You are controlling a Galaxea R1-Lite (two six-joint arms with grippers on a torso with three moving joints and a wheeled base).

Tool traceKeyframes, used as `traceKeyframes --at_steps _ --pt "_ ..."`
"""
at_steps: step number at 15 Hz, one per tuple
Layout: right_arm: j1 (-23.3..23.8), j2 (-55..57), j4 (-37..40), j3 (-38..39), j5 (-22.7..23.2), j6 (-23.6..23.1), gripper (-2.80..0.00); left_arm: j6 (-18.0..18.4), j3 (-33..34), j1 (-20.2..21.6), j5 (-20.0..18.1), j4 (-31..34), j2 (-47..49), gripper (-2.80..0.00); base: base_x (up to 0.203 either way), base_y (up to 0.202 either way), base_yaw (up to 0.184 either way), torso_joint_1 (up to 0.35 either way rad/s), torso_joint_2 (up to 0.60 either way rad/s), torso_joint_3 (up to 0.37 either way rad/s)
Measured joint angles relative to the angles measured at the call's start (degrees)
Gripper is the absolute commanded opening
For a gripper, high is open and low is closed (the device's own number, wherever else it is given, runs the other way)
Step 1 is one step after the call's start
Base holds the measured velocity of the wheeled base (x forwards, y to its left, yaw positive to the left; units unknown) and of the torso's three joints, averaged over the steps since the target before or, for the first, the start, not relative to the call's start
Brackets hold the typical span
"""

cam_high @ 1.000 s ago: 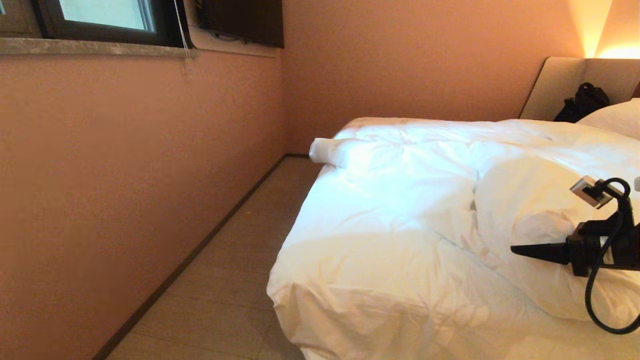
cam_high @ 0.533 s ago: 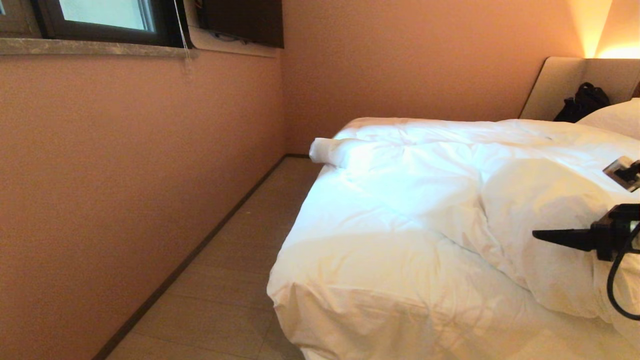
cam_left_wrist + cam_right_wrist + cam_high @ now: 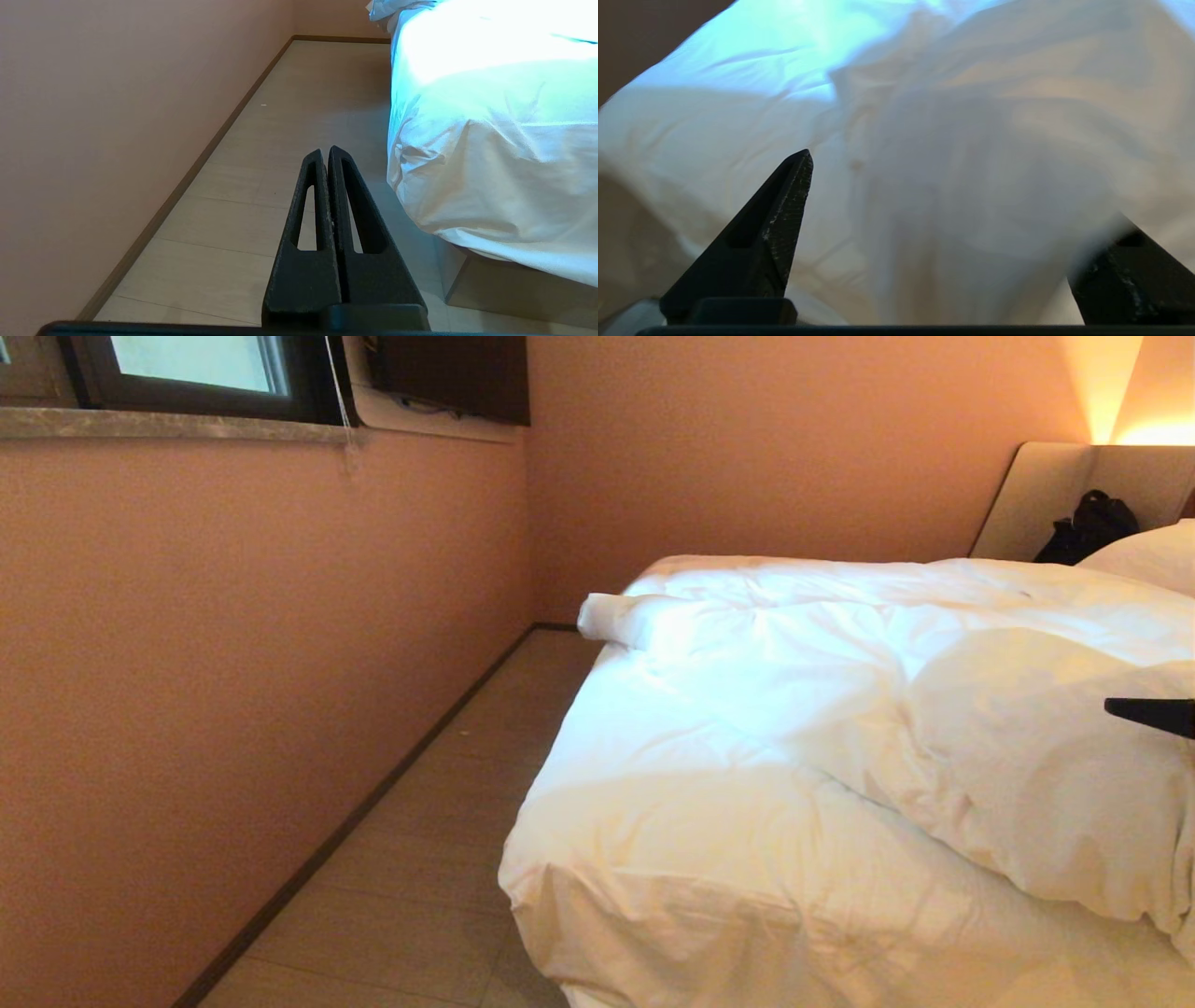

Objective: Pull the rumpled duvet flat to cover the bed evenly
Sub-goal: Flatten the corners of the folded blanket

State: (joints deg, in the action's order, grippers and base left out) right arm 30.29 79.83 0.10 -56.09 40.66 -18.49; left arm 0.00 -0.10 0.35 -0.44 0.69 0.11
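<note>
The duvet (image 3: 840, 709) lies rumpled on the bed (image 3: 514, 289). A thick fold is heaped on its right part and a rolled corner sticks out at the far left edge. My right gripper (image 3: 966, 186) hangs over that fold, open, its jaws wide apart. Loose duvet cloth (image 3: 962, 163) bulges between them and hides one fingertip. In the head view only one black finger (image 3: 1153, 714) of it shows, at the right border. My left gripper (image 3: 325, 151) is shut on nothing, low over the floor beside the bed's near corner.
A pink wall (image 3: 233, 663) runs along the left, leaving a strip of tiled floor (image 3: 420, 859) between it and the bed. At the far right are the beige headboard (image 3: 1046, 495), a pillow (image 3: 1144, 555) and a black bag (image 3: 1088, 527).
My right gripper has drawn back to the right and up, almost out of the head view, with its jaws spreading. The duvet fold has shifted and puffed up. The left arm has not moved.
</note>
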Motion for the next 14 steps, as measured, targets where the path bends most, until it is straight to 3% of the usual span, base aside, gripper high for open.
traceKeyframes --at_steps 8,14 --pt "1.89 -1.05 0.78 -2.35 -10.45 0.54 0.00 0.00 0.00 0.00 0.00 0.02 0.00 -2.80 0.000 0.000 0.000 0.000 0.00 0.000" --pt "0.94 6.28 7.03 -14.61 -17.04 5.79 0.00 0.00 0.00 0.00 0.00 0.00 0.00 -2.80 0.000 0.000 0.000 0.000 0.00 0.000"
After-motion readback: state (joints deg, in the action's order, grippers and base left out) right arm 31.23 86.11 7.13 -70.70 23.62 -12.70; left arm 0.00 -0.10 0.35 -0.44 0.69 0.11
